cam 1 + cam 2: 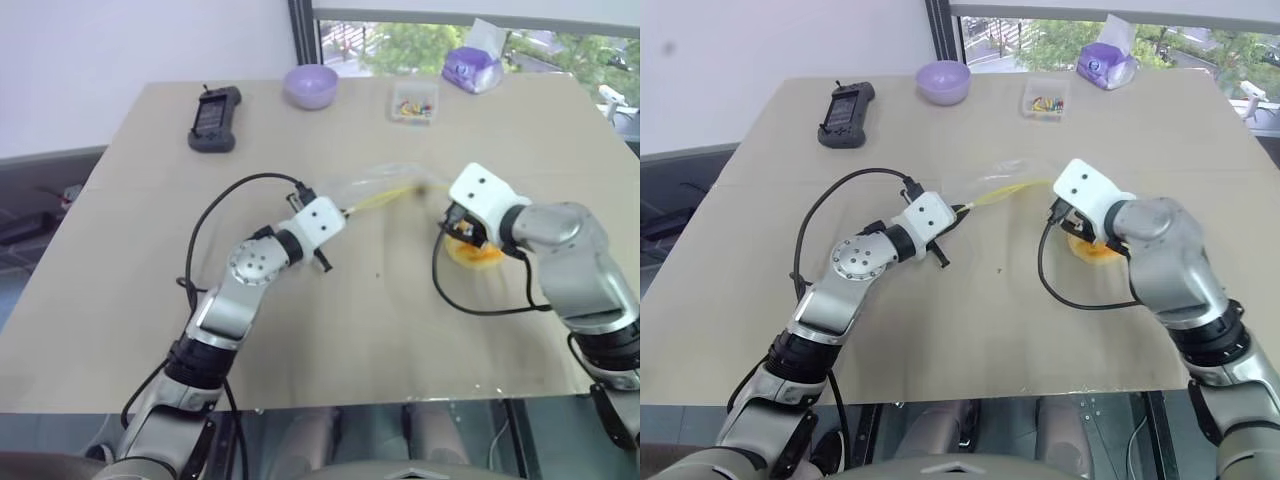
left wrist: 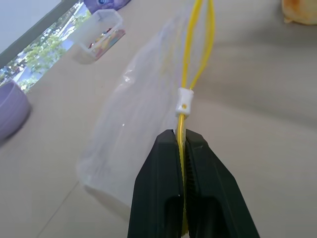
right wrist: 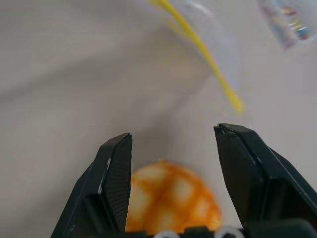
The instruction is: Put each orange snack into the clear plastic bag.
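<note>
Seen from above, a beige surface [image 1: 300, 330]. Near its middle, the clear plastic bag [image 2: 133, 124], flat and crinkly, its yellow drawstring [image 2: 190, 59] pinched at one end by the left pincer [image 2: 182, 144], fingers pressed together on it. Just right of the bag, the orange snack [image 3: 171, 201], a domed bun scored in a grid, lying on the surface beneath the right pincer [image 3: 173, 148], fingers spread and empty. Probably soft and light, easily squashed; best taken gently across its sides. Bag film limp and slippery, likely to sag shut. Well beyond: purple bowl [image 1: 310, 85], small clear box of colourful bits [image 1: 413, 103], black handset [image 1: 214, 120], none blocking
</note>
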Motion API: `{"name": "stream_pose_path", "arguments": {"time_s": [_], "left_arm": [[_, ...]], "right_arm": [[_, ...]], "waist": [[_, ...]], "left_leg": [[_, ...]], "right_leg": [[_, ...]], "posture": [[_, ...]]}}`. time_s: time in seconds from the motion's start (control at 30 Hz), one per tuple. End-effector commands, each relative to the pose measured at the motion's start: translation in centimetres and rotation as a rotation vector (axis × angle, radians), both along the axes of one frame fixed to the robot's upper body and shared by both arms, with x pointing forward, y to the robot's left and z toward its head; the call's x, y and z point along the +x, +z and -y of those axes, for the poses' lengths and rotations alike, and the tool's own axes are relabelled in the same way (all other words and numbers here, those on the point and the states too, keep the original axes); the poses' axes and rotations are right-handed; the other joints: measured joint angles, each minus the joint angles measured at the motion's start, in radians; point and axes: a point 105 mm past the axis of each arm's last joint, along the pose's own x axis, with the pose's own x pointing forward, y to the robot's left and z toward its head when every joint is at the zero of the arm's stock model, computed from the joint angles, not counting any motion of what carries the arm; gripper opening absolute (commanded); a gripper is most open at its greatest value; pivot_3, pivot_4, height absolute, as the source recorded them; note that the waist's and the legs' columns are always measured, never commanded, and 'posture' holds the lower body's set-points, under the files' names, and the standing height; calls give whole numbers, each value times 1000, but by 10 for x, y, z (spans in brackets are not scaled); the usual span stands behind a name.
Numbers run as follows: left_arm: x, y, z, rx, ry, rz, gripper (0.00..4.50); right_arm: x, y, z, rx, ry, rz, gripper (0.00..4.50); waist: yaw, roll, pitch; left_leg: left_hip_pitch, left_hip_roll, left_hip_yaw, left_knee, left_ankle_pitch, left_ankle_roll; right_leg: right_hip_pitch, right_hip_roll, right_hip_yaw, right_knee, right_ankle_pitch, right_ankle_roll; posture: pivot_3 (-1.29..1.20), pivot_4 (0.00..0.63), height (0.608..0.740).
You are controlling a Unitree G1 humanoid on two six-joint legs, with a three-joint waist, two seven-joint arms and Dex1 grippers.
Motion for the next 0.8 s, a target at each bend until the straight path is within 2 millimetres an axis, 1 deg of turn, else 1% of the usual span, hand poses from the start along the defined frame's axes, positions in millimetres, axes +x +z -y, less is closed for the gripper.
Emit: {"name": "stream_pose_path", "arguments": {"time_s": [0.03,0.07,0.13,0.17,0.2,0.23,0.4,0.53,0.8], "left_arm": [[0,10,3,-3,-11,44,0],[0,9,5,-3,-15,44,0],[0,9,6,-3,-21,44,0],[0,9,6,-3,-23,44,0],[1,9,7,-3,-24,45,0],[1,9,7,-3,-26,46,0],[2,10,8,-5,-29,48,0],[0,11,9,-7,-33,51,0],[-1,11,9,-14,-34,50,0]], "right_arm": [[-10,35,-13,279,27,-15,2328],[-10,36,-18,329,23,-36,2056],[-10,36,-32,407,19,-76,1241],[-10,36,-39,446,14,-93,733],[-9,34,-45,474,11,-110,513],[-8,32,-51,492,11,-126,122],[-1,22,-66,520,-3,-154,122],[10,14,-68,532,-43,-156,122],[21,0,-69,547,-77,-173,122]], "waist": [[2,0,0],[3,0,0],[5,0,0],[5,0,0],[7,0,0],[6,0,0],[4,0,0],[3,0,0],[0,0,0]], "left_leg": [[-1,0,0,1,0,0],[-2,0,-1,1,0,0],[-3,0,-1,2,0,0],[-4,0,-1,3,0,0],[-5,-1,-1,3,0,0],[-6,-1,-2,3,0,0],[-6,-1,2,4,0,-1],[-6,-1,3,4,1,-1],[-6,-1,4,4,1,-1]], "right_leg": [[-1,0,0,1,0,0],[-1,0,0,1,0,0],[-3,-1,-1,3,0,0],[-4,-1,-1,3,0,0],[-5,-1,-1,4,0,0],[-6,-2,-1,5,0,0],[-10,-4,-1,10,0,0],[-11,-4,-1,12,0,0],[-12,-4,0,13,0,0]], "posture": [[0,150,740],[0,150,740],[0,150,740],[0,150,740],[0,150,740],[0,150,740],[0,150,740],[0,150,740],[0,150,740]]}}
